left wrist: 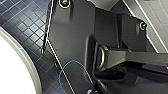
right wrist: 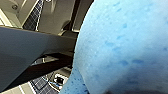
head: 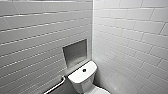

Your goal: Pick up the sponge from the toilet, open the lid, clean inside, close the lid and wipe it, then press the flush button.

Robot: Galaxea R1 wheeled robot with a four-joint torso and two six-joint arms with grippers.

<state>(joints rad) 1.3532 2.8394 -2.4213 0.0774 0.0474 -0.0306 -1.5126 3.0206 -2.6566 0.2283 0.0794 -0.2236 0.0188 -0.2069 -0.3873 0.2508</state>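
**Sponge looming close at the right wrist, toilet sitting in the tiled corner**

The toilet (head: 82, 76) is standing low in the head view, tucked into the corner where two white tiled walls (head: 130, 37) are meeting. Its tank top is facing up, with the dark flush button (head: 84, 70) sitting near the middle. A recessed niche (head: 75, 53) is opening in the wall just above the tank, and a pale grab bar (head: 56, 86) is running along the wall beside it.

The sponge (right wrist: 125, 45) is showing bright blue and porous, pressing very close to the right wrist camera and covering much of that view. Whether the right gripper is clamped on the sponge cannot be told.

In the left wrist view, a thin blue cable (left wrist: 75, 65) is looping across the robot's dark plate. Beyond it, the dark blue tiled floor (left wrist: 22, 27) is showing, with a white glossy curved surface (left wrist: 12, 67) rising beside it. Whether the left gripper is apart or together cannot be told either
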